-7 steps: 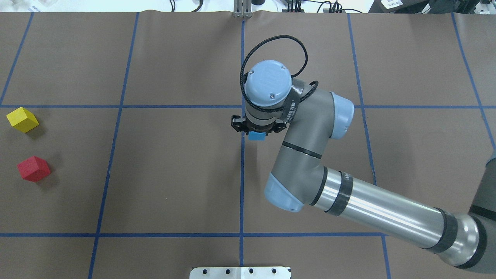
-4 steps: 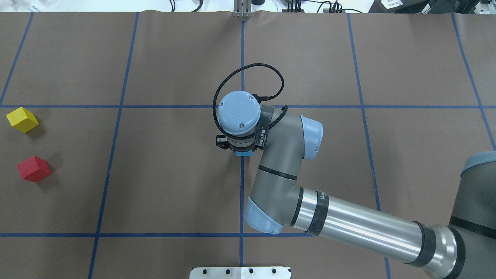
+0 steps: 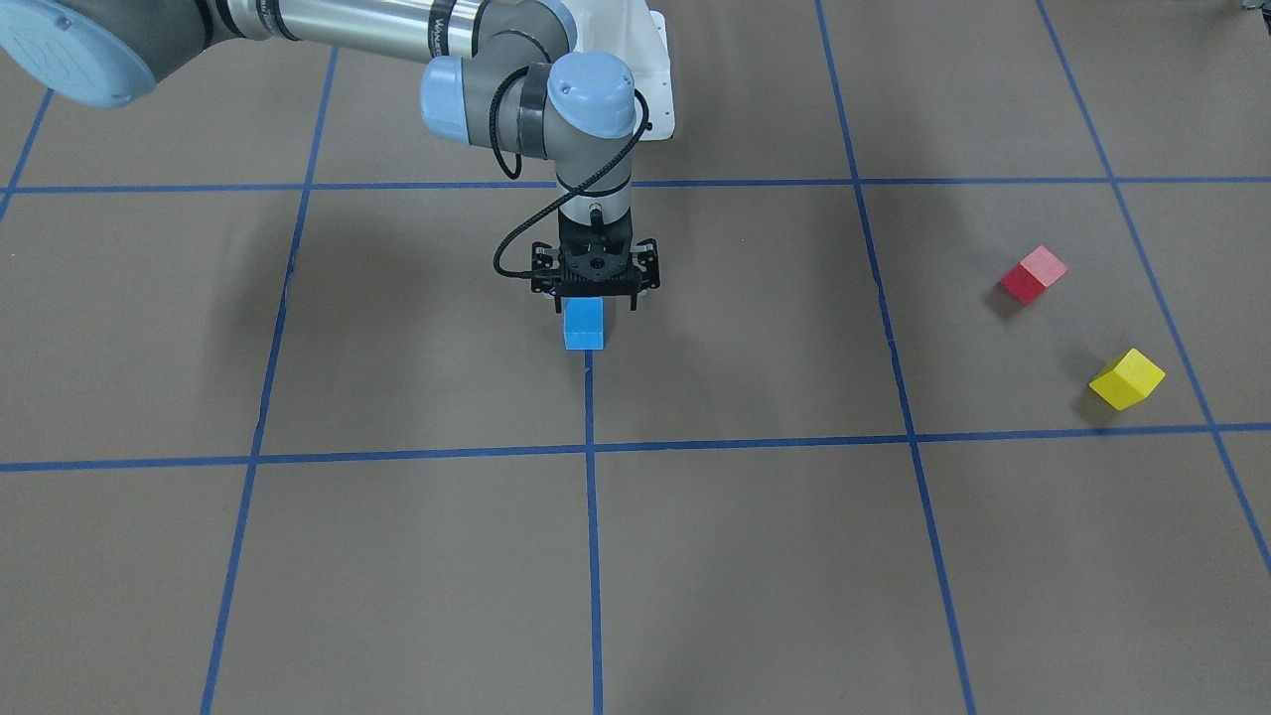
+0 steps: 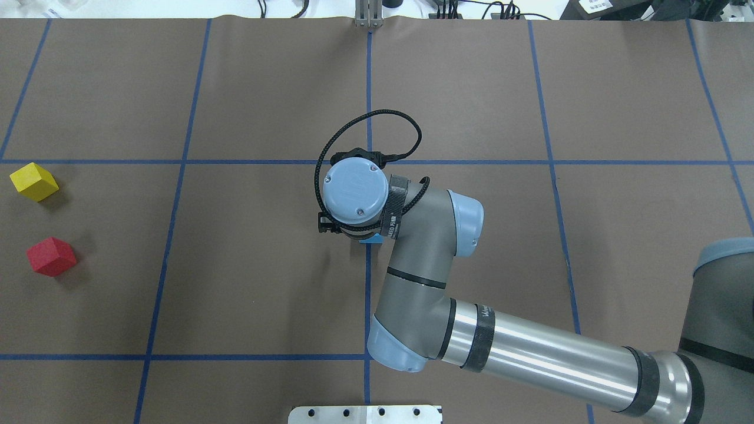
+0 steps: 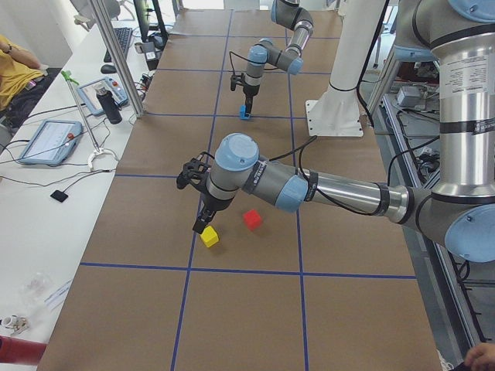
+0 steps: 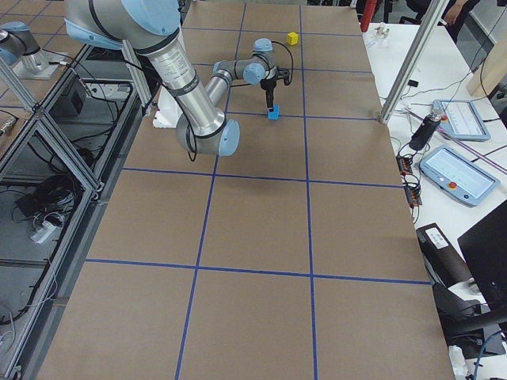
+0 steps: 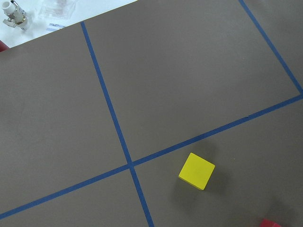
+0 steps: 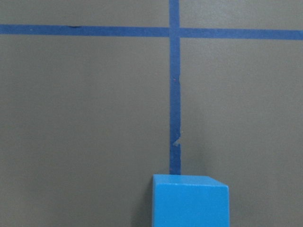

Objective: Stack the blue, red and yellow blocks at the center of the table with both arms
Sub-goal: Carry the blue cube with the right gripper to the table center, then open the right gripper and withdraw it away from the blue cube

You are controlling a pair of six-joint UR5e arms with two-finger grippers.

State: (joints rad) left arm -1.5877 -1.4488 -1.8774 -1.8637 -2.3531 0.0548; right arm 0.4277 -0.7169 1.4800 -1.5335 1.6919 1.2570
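Note:
My right gripper (image 3: 594, 296) is open just above the blue block (image 3: 583, 325), which rests on the table on the centre grid line. The block also shows in the right wrist view (image 8: 189, 201) and peeks out under the wrist in the overhead view (image 4: 371, 238). The red block (image 4: 52, 256) and the yellow block (image 4: 34, 181) lie apart at the table's left edge. My left gripper (image 5: 203, 226) shows only in the exterior left view, just above the yellow block (image 5: 209, 237). It is open. The left wrist view looks down on the yellow block (image 7: 196, 171).
The brown table carries a blue tape grid (image 4: 368, 294). A white base plate (image 4: 365, 414) sits at the near edge. A side bench with tablets (image 5: 50, 139) and aluminium posts (image 5: 116, 54) runs along the far side.
My right arm has moved left and toward the robot, and its gripper has let go of the blue block. The block now sits under the wrist on the centre line. The red and yellow blocks have not moved.

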